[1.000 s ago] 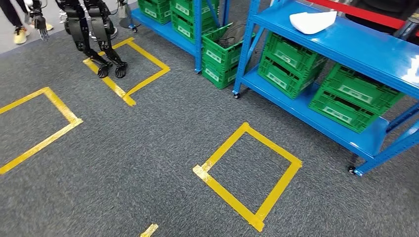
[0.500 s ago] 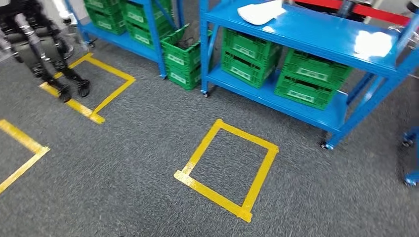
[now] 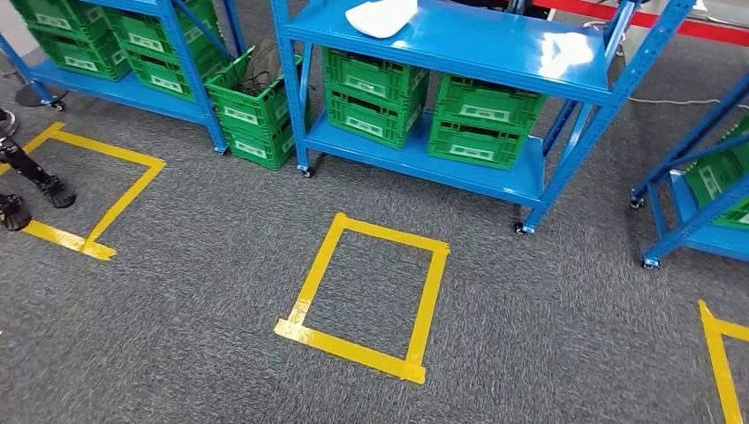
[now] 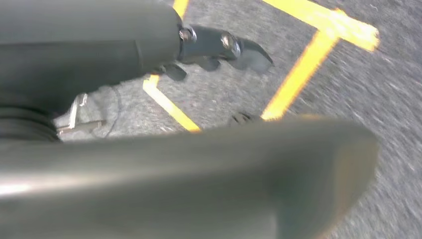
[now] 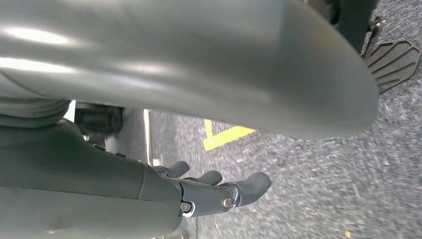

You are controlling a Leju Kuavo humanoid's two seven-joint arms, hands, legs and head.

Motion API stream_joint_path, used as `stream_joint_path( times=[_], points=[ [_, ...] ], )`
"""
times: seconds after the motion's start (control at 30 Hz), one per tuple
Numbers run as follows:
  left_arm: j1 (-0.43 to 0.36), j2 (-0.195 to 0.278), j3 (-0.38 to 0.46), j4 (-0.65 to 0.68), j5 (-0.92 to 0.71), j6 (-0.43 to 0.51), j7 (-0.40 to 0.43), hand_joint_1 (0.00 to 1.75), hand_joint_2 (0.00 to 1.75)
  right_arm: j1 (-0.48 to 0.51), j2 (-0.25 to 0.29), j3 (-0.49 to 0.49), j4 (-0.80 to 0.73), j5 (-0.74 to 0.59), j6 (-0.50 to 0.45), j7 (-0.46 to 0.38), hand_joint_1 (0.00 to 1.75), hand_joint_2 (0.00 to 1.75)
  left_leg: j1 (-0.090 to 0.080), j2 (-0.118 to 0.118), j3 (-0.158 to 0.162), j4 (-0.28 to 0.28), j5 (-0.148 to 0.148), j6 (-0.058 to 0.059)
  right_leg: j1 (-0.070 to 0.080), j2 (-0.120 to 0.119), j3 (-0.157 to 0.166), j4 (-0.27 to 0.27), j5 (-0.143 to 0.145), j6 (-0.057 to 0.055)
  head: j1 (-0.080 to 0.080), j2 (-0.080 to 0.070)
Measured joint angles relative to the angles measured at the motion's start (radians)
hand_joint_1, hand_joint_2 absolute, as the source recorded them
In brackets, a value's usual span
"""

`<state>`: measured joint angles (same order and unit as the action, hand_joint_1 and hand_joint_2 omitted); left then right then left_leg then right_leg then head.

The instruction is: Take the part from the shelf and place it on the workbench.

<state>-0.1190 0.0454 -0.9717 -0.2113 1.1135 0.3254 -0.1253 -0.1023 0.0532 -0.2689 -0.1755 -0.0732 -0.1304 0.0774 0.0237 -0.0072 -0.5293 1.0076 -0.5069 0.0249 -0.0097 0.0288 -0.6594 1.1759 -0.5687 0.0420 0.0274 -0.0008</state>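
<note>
Lying on the shelf's (image 3: 495, 49) top board, toward its back left, was the part (image 3: 382, 16): white, thin, shell-like, likely light and stiff with a slick skin. Best taken across a long edge, I judged. Left hand (image 4: 219, 50) and right hand (image 5: 219, 191) hung over carpet, fingers loosely curled, holding nothing. Posts framed the board; its front stood open. Green crates (image 3: 415, 110) sat below. A yellow square (image 3: 364, 296) marked free floor before it.

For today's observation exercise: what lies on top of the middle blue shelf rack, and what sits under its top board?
On the blue rack's top board lies a white part, partly cut off by the picture's edge. Under it, green crates sit stacked on the lower shelf; their contents are hidden.
</note>
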Motion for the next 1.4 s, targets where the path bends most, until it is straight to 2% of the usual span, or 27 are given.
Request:
stream_joint_path(
  times=[0.07, 0.1, 0.13, 0.17, 0.23, 0.3, 0.37, 0.43, 0.5, 0.57, 0.6, 0.63, 0.67, 0.73, 0.8, 0.87, 0.9, 0.93, 1.0, 1.03, 1.07, 1.1, 1.13, 1.17, 1.23, 1.3, 1.4],
  points=[
    [0.002, 0.000, -0.007, 0.000, -0.004, -0.015, -0.005, 0.00, 0.00, -0.002, 0.000, 0.000, 0.000, -0.002, 0.000, 0.000, 0.00, 0.00, -0.006, 0.034, 0.001, 0.000, -0.004, 0.004, -0.001, -0.017, -0.054, 0.107, -0.039, 0.002, 0.007, 0.000],
    [0.001, 0.000, -0.010, 0.000, -0.005, -0.020, -0.007, 0.00, 0.00, -0.002, -0.001, 0.000, 0.000, -0.003, 0.001, 0.000, 0.00, 0.00, -0.008, 0.050, 0.002, 0.000, -0.007, 0.005, -0.001, -0.020, -0.058, 0.115, -0.032, 0.000, 0.009, 0.000],
    [0.000, 0.000, -0.012, 0.000, -0.006, -0.023, -0.009, 0.00, 0.00, -0.001, -0.001, 0.000, 0.000, -0.003, 0.001, 0.000, 0.00, 0.00, -0.010, 0.064, 0.004, 0.000, -0.009, 0.006, 0.000, -0.023, -0.042, 0.083, -0.008, -0.002, 0.011, 0.000],
    [-0.001, 0.000, -0.014, -0.001, -0.008, -0.024, -0.011, 0.00, 0.00, 0.000, -0.002, 0.000, 0.000, -0.003, 0.001, 0.001, 0.00, 0.00, -0.011, 0.077, 0.008, 0.000, -0.012, 0.005, 0.002, -0.032, -0.008, 0.020, 0.025, -0.008, 0.013, 0.000],
    [-0.003, 0.000, -0.017, -0.002, -0.014, -0.024, -0.011, 0.00, 0.00, -0.001, -0.004, 0.000, 0.000, -0.003, 0.001, 0.003, 0.00, 0.00, -0.014, 0.101, 0.016, 0.000, -0.018, 0.000, 0.013, -0.068, 0.058, -0.109, 0.072, -0.022, 0.018, 0.000],
    [-0.005, 0.001, -0.022, -0.002, -0.022, -0.025, -0.009, 0.00, 0.00, -0.004, -0.006, 0.001, 0.000, -0.002, 0.003, 0.010, 0.00, 0.00, -0.015, 0.122, 0.022, -0.001, -0.024, -0.009, 0.022, -0.081, 0.080, -0.158, 0.081, -0.032, 0.018, 0.000],
    [-0.008, 0.001, -0.029, -0.004, -0.026, -0.033, -0.011, 0.00, 0.00, -0.003, -0.008, 0.004, 0.000, 0.003, 0.005, 0.023, 0.00, 0.00, -0.014, 0.136, 0.030, -0.005, -0.028, -0.019, 0.022, -0.058, 0.089, -0.166, 0.086, -0.039, 0.018, 0.000],
    [-0.012, 0.002, -0.033, -0.006, -0.017, -0.045, -0.023, 0.00, 0.00, 0.000, -0.010, 0.011, 0.000, 0.008, 0.008, 0.034, 0.00, 0.00, -0.011, 0.098, 0.025, 0.017, -0.049, -0.029, 0.014, -0.038, 0.109, -0.186, 0.095, -0.046, 0.014, 0.000],
    [-0.013, 0.002, -0.033, -0.006, 0.005, -0.056, -0.033, 0.00, 0.00, -0.001, -0.010, 0.017, 0.000, 0.010, 0.009, 0.037, 0.00, 0.00, -0.007, 0.037, -0.023, 0.120, -0.101, -0.036, 0.007, -0.018, 0.119, -0.196, 0.100, -0.051, 0.001, 0.000],
    [-0.008, 0.002, -0.033, -0.006, 0.025, -0.059, -0.025, 0.00, 0.00, -0.003, -0.009, 0.020, 0.000, 0.007, 0.007, 0.036, 0.00, 0.00, -0.005, 0.017, -0.086, 0.239, -0.138, -0.039, 0.007, 0.009, 0.118, -0.195, 0.101, -0.053, -0.009, 0.000],
    [-0.004, 0.002, -0.033, -0.006, 0.030, -0.058, -0.017, 0.00, 0.00, -0.003, -0.008, 0.022, 0.000, 0.004, 0.006, 0.035, 0.00, 0.00, -0.005, 0.015, -0.102, 0.258, -0.131, -0.039, 0.006, 0.024, 0.119, -0.194, 0.100, -0.053, -0.013, 0.000],
    [-0.002, 0.003, -0.033, -0.006, 0.033, -0.056, -0.008, 0.00, 0.00, -0.002, -0.008, 0.023, 0.000, 0.001, 0.006, 0.034, 0.00, 0.00, -0.004, 0.012, -0.101, 0.239, -0.104, -0.039, 0.005, 0.041, 0.120, -0.193, 0.099, -0.051, -0.017, 0.000],
    [0.000, 0.003, -0.033, -0.006, 0.035, -0.055, -0.001, 0.00, 0.00, -0.001, -0.007, 0.025, 0.000, -0.002, 0.005, 0.033, 0.00, 0.00, -0.003, 0.005, -0.084, 0.186, -0.063, -0.038, 0.004, 0.057, 0.121, -0.190, 0.097, -0.048, -0.021, 0.000],
    [0.001, 0.004, -0.033, -0.005, 0.036, -0.053, 0.006, 0.00, 0.00, 0.000, -0.007, 0.025, 0.000, -0.005, 0.004, 0.032, 0.00, 0.00, 0.002, -0.040, -0.037, 0.063, -0.008, -0.035, 0.002, 0.085, 0.117, -0.179, 0.090, -0.037, -0.029, 0.000],
    [-0.001, 0.004, -0.032, -0.005, 0.036, -0.053, 0.004, 0.00, 0.00, -0.001, -0.008, 0.026, 0.000, -0.006, 0.003, 0.032, 0.00, 0.00, 0.003, -0.074, -0.013, 0.011, -0.004, -0.030, -0.001, 0.104, 0.107, -0.169, 0.087, -0.023, -0.030, 0.000],
    [-0.004, 0.003, -0.032, -0.006, 0.035, -0.054, -0.003, 0.00, 0.00, 0.000, -0.009, 0.028, 0.000, -0.007, 0.002, 0.032, 0.00, 0.00, 0.001, -0.063, -0.006, 0.007, -0.005, -0.019, -0.005, 0.119, 0.095, -0.169, 0.089, -0.011, -0.029, 0.000],
    [-0.004, 0.003, -0.032, -0.006, 0.035, -0.055, -0.007, 0.00, 0.00, 0.002, -0.008, 0.030, 0.000, -0.008, 0.002, 0.032, 0.00, 0.00, 0.002, -0.054, -0.003, 0.006, -0.004, -0.013, -0.005, 0.110, 0.089, -0.163, 0.085, -0.005, -0.028, 0.000],
    [-0.005, 0.004, -0.032, -0.006, 0.035, -0.056, -0.011, 0.00, 0.00, 0.003, -0.008, 0.031, 0.000, -0.008, 0.001, 0.032, 0.00, 0.00, 0.003, -0.046, 0.000, 0.004, -0.002, -0.007, -0.003, 0.084, 0.076, -0.142, 0.073, -0.001, -0.022, 0.000],
    [-0.002, 0.004, -0.032, -0.006, 0.035, -0.058, -0.024, 0.00, 0.00, 0.002, -0.007, 0.034, 0.000, -0.010, 0.000, 0.032, 0.00, 0.00, 0.000, -0.028, -0.001, 0.001, -0.001, 0.003, -0.001, 0.014, 0.027, -0.042, 0.020, 0.005, -0.006, 0.000],
    [-0.001, 0.004, -0.032, -0.006, 0.034, -0.059, -0.032, 0.00, 0.00, 0.000, -0.007, 0.036, 0.000, -0.012, 0.000, 0.032, 0.00, 0.00, -0.003, -0.018, -0.001, 0.001, -0.002, 0.006, -0.002, -0.008, -0.006, 0.026, -0.011, 0.007, 0.001, 0.000],
    [0.001, 0.004, -0.032, -0.006, 0.034, -0.062, -0.041, 0.00, 0.00, -0.001, -0.007, 0.037, 0.000, -0.014, 0.001, 0.032, 0.00, 0.00, -0.006, -0.009, -0.001, 0.001, -0.003, 0.008, -0.003, -0.016, -0.034, 0.083, -0.032, 0.008, 0.005, 0.000],
    [0.002, 0.004, -0.032, -0.006, 0.032, -0.064, -0.050, 0.00, 0.00, -0.001, -0.007, 0.039, 0.000, -0.016, 0.001, 0.033, 0.00, 0.00, -0.008, -0.001, -0.001, 0.001, -0.004, 0.009, -0.003, -0.019, -0.049, 0.112, -0.036, 0.007, 0.006, 0.000],
    [0.002, 0.004, -0.032, -0.006, 0.031, -0.065, -0.057, 0.00, 0.00, -0.001, -0.007, 0.040, 0.000, -0.017, 0.000, 0.034, 0.00, 0.00, -0.010, 0.005, 0.000, 0.001, -0.004, 0.010, -0.003, -0.020, -0.044, 0.103, -0.020, 0.005, 0.008, 0.000],
    [0.002, 0.004, -0.032, -0.006, 0.029, -0.065, -0.062, 0.00, 0.00, 0.000, -0.007, 0.040, 0.000, -0.019, 0.000, 0.035, 0.00, 0.00, -0.011, 0.010, 0.001, 0.001, -0.005, 0.009, -0.001, -0.020, -0.021, 0.056, 0.010, 0.000, 0.011, 0.000],
    [-0.001, 0.003, -0.032, -0.006, 0.027, -0.065, -0.067, 0.00, 0.00, -0.001, -0.008, 0.041, 0.000, -0.021, -0.001, 0.037, 0.00, 0.00, -0.015, 0.018, 0.003, 0.001, -0.007, 0.007, 0.007, -0.025, 0.049, -0.082, 0.067, -0.018, 0.015, 0.000],
    [-0.002, 0.002, -0.032, -0.006, 0.024, -0.064, -0.068, 0.00, 0.00, -0.004, -0.009, 0.041, 0.000, -0.021, -0.002, 0.037, 0.00, 0.00, -0.015, 0.022, 0.003, 0.001, -0.010, 0.000, 0.016, -0.031, 0.087, -0.159, 0.082, -0.032, 0.016, 0.000],
    [-0.004, -0.001, -0.032, -0.007, 0.023, -0.061, -0.067, 0.00, 0.00, -0.005, -0.009, 0.041, 0.000, -0.022, -0.002, 0.038, 0.00, 0.00, -0.011, 0.025, 0.010, -0.005, -0.013, -0.017, 0.019, -0.029, 0.103, -0.182, 0.085, -0.043, 0.016, 0.000]
  ],
)
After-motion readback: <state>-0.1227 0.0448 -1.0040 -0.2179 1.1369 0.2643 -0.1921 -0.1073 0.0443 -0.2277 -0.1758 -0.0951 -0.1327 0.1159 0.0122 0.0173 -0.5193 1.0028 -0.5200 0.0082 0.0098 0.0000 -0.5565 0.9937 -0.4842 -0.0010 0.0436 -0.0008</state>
